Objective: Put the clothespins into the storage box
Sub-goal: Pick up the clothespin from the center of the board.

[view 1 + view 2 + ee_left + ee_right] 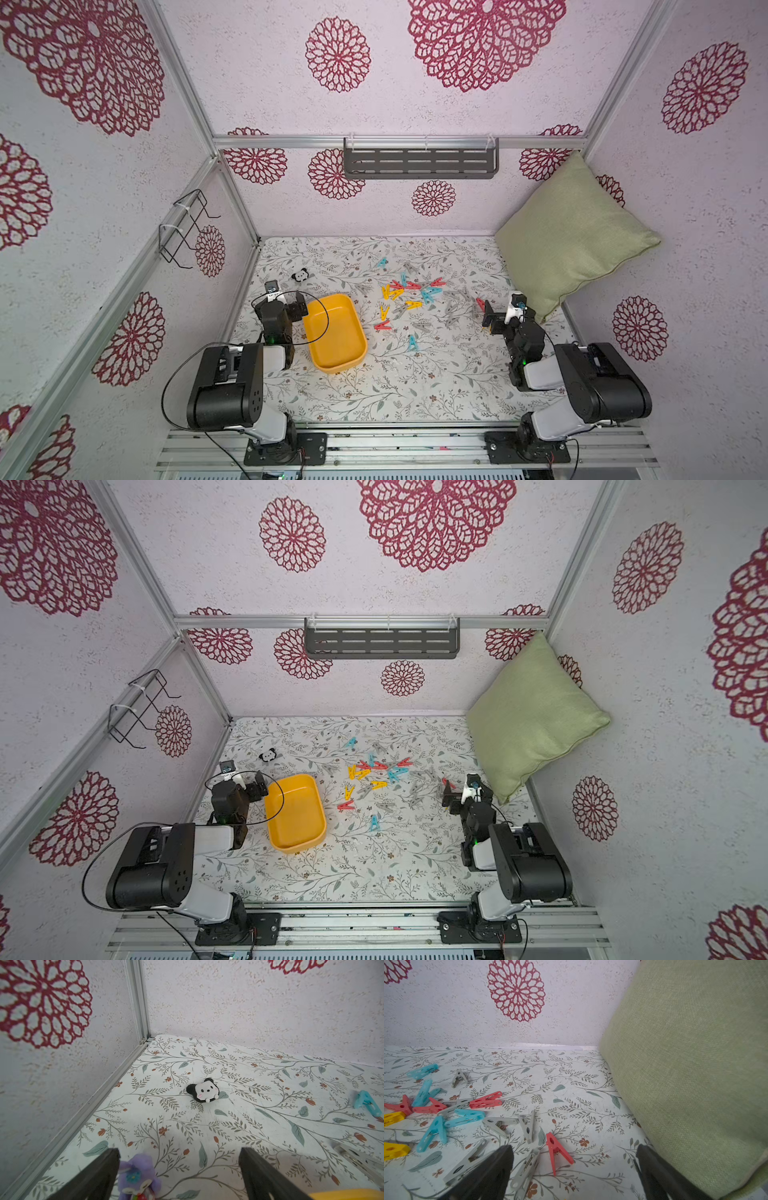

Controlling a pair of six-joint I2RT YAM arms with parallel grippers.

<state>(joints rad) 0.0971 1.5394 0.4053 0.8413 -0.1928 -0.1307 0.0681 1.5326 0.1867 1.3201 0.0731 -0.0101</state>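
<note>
Just ahead of the right hand (574, 1150) — fingers spread, empty — lies a red clothespin (555, 1150): judged light, stiff, slick; pinch its flat sides. Left hand (179, 1150) also released.

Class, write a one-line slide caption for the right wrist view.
Open right gripper over scattered clothespins on the floral table, green cushion alongside.

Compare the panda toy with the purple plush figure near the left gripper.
Colour: the panda toy is black and white; the purple plush figure is lilac with a pale face. Place: the panda toy lies in the open on the table; the purple plush figure sits between the open fingers of the left gripper, beside one. Both are small soft toys.
</note>
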